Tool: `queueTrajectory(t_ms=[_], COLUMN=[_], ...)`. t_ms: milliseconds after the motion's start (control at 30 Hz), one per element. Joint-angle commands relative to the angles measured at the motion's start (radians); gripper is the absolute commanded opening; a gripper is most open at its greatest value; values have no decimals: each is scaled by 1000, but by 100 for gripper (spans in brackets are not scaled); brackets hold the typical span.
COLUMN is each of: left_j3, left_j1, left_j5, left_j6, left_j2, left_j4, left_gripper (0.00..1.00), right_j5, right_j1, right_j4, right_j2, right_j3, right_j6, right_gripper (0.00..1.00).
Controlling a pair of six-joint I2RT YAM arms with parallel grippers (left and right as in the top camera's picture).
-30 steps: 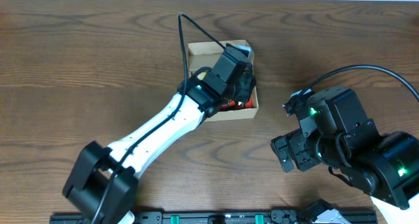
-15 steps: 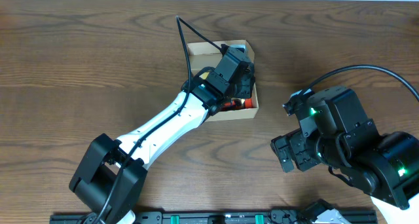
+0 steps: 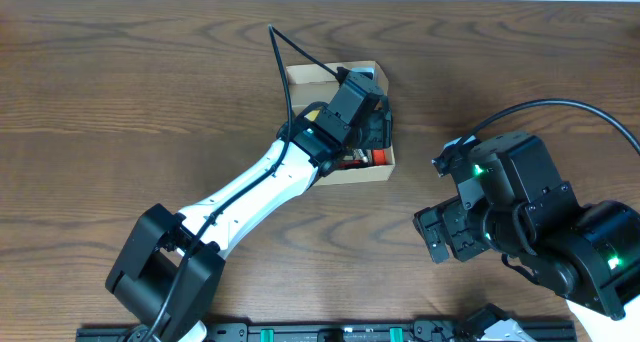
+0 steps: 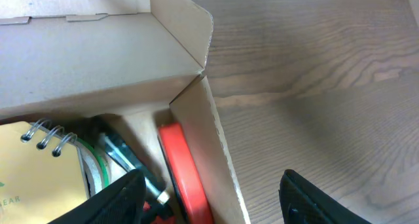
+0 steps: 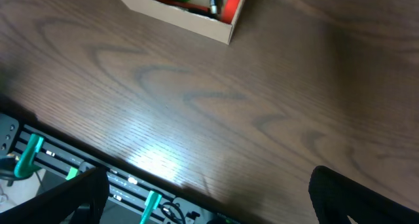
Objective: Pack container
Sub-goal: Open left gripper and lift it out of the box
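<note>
Dark wood-grain table [image 3: 120,102] fills pretty much every view. Starting at the lower left of the overhead shot, the white left arm [image 3: 250,192] runs diagonally up toward the middle, and its black cable loops up over the top. It ends right over the box [image 3: 355,174], which sits upper middle of the frame, a bit right of center, with its lid flap open on the far side. The left gripper [image 4: 213,178] hangs over the right end of the box. In the wrist view its jaws are parted and holding nothing, one finger [image 4: 118,198] over the inside of the box and the other out over bare table, with the box's side wall running between them. Inside that corner I can see a tan spiral notebook [image 4: 39,178], something green-rimmed [image 4: 98,162] next to it, and a long red block lying right against the wall. Can't tell exactly what those two are. Over on the right, the black right arm [image 3: 530,222] sits well apart from the box with green lights on. The right gripper [image 5: 206,191] is spread wide and empty above bare table, the box up at the top edge of its view and a rail with green clips [image 5: 29,158] at the lower left.
</note>
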Motion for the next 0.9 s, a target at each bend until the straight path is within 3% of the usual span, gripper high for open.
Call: queueTrajectory(t_ms=[0, 167, 333, 633, 867], left_j3=[10, 10, 10, 9, 9], left_j1=[19, 80, 198, 502, 625], left_j5=[-21, -27, -27, 42, 154], left_j6=[34, 51, 51, 51, 63], left_j2=[-42, -181, -329, -396, -304], left_j4=[-5, -62, -165, -365, -383], left_gripper=[66, 67, 60, 8, 6], right_j5=[7, 7, 7, 37, -12], right_j1=[-5, -5, -5, -5, -5], right_j4=[-1, -1, -1, 63, 160], right_j2=[0, 0, 0, 0, 0], right_j3=[0, 0, 0, 0, 0], right_j6=[-13, -13, -13, -13, 2], right_gripper=[99, 99, 99, 99, 99])
